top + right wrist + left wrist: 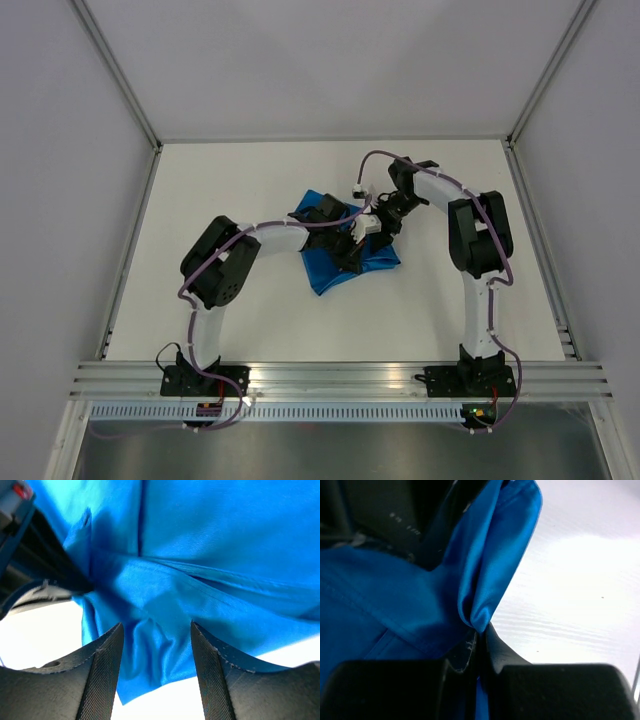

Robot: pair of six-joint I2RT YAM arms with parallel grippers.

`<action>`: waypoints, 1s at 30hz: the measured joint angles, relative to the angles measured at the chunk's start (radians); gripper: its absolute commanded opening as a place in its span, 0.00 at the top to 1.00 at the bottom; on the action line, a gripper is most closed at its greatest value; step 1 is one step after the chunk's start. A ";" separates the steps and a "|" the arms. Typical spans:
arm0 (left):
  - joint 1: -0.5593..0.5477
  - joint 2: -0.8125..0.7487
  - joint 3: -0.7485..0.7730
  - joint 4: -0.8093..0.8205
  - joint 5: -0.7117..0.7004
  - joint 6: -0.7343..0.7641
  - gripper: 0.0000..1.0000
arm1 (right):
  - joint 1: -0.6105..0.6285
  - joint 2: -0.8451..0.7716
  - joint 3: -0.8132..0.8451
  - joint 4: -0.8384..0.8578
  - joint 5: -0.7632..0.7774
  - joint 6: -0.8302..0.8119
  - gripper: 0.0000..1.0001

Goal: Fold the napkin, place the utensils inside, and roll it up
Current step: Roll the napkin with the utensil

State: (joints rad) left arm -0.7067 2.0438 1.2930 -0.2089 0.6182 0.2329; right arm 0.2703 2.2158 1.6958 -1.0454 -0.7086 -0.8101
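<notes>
Napkin (352,262) lies bunched, not flat, mid-way across the table (220,200). Left gripper (481,636) is pinched on a raised fold. Right gripper (156,626) hangs over the cloth, jaws apart, holding nothing. Risk: a one-sided pull drags the whole heap, or the slick fold slips free. No utensils visible.

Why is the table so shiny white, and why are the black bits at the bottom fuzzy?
Left wrist view: glare washes out the white table, and the black left pincer sits too close to the lens, so it blurs; the bright blue square cloth napkin gleams. Right wrist view: the table is blown white too, but the right pincer looks sharper.
</notes>
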 measured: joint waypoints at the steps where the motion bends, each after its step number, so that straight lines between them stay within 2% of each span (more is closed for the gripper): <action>1: 0.005 0.010 0.010 -0.002 0.029 0.003 0.98 | -0.004 -0.015 -0.026 0.035 0.000 0.023 0.36; 9: 0.037 0.074 0.098 -0.065 0.200 0.015 0.98 | -0.034 -0.193 -0.270 0.352 0.100 0.165 0.30; 11: 0.059 0.088 0.109 -0.122 0.207 0.011 0.98 | -0.048 -0.212 -0.274 0.405 0.108 0.192 0.27; 19: 0.124 0.146 0.178 -0.291 0.249 -0.023 0.98 | -0.061 -0.268 -0.249 0.465 0.042 0.254 0.26; 25: 0.130 0.195 0.254 -0.389 0.270 -0.023 0.98 | -0.061 -0.351 -0.327 0.493 -0.020 0.202 0.27; 30: 0.144 0.248 0.317 -0.464 0.319 -0.023 0.98 | -0.053 -0.467 -0.435 0.475 -0.066 0.046 0.27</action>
State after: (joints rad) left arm -0.5625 2.2913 1.6104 -0.6727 0.9375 0.2100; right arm 0.2176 1.7485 1.2613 -0.5709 -0.7742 -0.7639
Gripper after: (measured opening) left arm 0.080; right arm 0.728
